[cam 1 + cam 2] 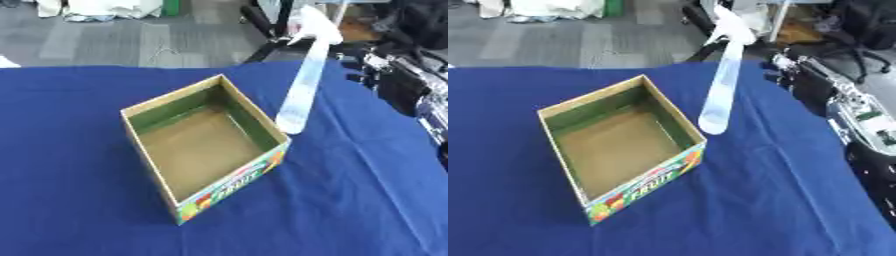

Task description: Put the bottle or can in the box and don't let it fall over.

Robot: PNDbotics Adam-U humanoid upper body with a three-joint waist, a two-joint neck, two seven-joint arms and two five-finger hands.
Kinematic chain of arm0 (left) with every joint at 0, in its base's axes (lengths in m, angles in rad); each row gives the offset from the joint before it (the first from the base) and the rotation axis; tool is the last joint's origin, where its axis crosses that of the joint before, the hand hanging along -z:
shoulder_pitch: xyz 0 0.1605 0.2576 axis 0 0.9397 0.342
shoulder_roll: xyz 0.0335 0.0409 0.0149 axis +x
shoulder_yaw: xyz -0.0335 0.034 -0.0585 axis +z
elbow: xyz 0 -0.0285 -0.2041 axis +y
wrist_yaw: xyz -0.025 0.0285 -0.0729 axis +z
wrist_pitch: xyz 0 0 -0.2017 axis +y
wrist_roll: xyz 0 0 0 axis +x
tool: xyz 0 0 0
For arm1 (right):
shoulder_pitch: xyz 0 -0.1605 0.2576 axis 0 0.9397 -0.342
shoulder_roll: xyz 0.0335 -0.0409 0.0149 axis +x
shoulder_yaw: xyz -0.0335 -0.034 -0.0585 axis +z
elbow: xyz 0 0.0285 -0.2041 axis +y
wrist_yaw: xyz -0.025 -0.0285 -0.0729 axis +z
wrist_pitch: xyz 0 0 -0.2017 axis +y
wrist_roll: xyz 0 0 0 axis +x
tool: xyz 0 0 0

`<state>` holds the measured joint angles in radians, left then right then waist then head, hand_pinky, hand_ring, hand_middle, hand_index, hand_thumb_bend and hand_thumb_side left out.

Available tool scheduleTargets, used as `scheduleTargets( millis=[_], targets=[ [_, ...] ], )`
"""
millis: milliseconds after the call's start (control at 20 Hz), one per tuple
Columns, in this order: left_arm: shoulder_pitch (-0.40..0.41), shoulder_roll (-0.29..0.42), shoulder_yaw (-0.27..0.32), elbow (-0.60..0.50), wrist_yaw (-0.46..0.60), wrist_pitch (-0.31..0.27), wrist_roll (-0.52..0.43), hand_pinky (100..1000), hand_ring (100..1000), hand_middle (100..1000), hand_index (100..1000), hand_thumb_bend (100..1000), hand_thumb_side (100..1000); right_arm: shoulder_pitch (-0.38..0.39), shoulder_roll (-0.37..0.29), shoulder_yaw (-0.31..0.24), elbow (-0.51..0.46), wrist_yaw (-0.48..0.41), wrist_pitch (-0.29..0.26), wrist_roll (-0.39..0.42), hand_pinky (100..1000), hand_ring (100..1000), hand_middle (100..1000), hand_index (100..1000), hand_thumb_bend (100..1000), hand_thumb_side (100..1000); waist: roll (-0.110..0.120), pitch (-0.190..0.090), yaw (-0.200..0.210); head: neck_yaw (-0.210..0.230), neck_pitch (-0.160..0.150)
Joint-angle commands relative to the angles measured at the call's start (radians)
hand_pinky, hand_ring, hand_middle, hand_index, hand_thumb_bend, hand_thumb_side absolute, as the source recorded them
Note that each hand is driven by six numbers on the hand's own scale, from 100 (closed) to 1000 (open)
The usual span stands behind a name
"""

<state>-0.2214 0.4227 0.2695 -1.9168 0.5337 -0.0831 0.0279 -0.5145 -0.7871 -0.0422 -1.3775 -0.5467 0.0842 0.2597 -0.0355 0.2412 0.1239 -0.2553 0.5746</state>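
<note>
Translucent white spray bottle (303,85) is standing just beside the open cardboard box (206,145) on blue cloth (70,150). Right hand (798,75) is hovering near; its fingers are open.

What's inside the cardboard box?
Nothing that shows: the box is open on top, and its bare brown floor and green inner walls are visible. The near wall hides a strip of floor behind it. The tall spray bottle stands outside, by its right side.
</note>
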Motion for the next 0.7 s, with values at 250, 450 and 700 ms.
scheduleTargets(
  millis=[250, 450, 700],
  targets=[
    [-0.021, 0.02, 0.001, -0.013, 0.005, -0.001, -0.007, 929, 1000, 1000, 811, 364, 660, -0.037, -0.027, 0.003, 0.008, -0.02, -0.002, 0.023, 1000, 1000, 1000, 1000, 100, 538, 0.005, -0.001, 0.005, -0.007, -0.024],
    [-0.023, 0.02, 0.0, -0.012, 0.005, -0.001, -0.01, 929, 1000, 1000, 811, 363, 661, -0.05, -0.026, 0.006, 0.008, -0.037, 0.008, 0.032, 1000, 1000, 1000, 1000, 100, 544, 0.007, 0.004, 0.006, -0.008, -0.027],
    [-0.028, 0.018, -0.001, -0.011, 0.006, -0.002, -0.013, 930, 1000, 1000, 812, 362, 662, -0.07, -0.026, 0.014, 0.009, -0.055, 0.015, 0.043, 1000, 1000, 1000, 1000, 100, 550, 0.009, 0.012, 0.009, -0.009, -0.037]
  ],
)
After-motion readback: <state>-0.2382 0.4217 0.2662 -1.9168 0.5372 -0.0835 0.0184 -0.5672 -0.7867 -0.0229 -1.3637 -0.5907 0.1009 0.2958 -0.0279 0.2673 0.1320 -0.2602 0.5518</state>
